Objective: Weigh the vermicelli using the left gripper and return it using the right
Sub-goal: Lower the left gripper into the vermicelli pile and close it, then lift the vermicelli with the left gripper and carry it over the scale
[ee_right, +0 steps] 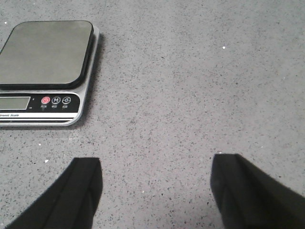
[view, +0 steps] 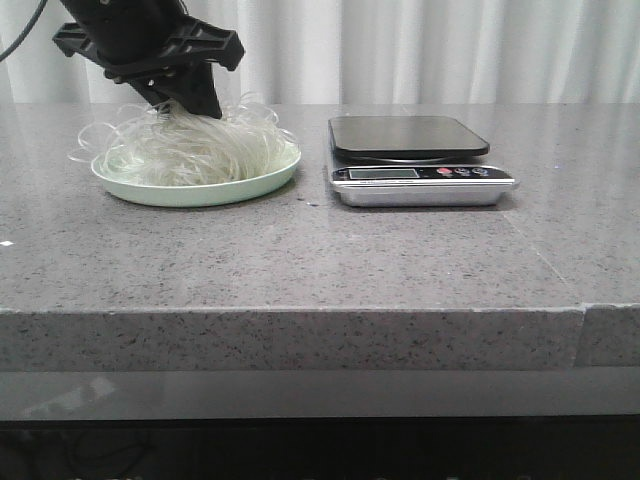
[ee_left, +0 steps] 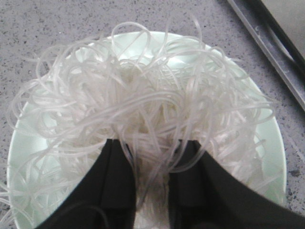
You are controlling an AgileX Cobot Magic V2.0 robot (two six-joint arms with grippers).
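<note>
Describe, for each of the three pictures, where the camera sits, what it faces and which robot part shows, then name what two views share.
Front: at table height, facing forward; sees vermicelli on the plate, the scale, and the left gripper.
Left wrist: above the plate, looking down; jaws closed into the vermicelli.
Right wrist: above the table, looking down at the scale; the right gripper spread.
Shared: the scale appears in all three.
</note>
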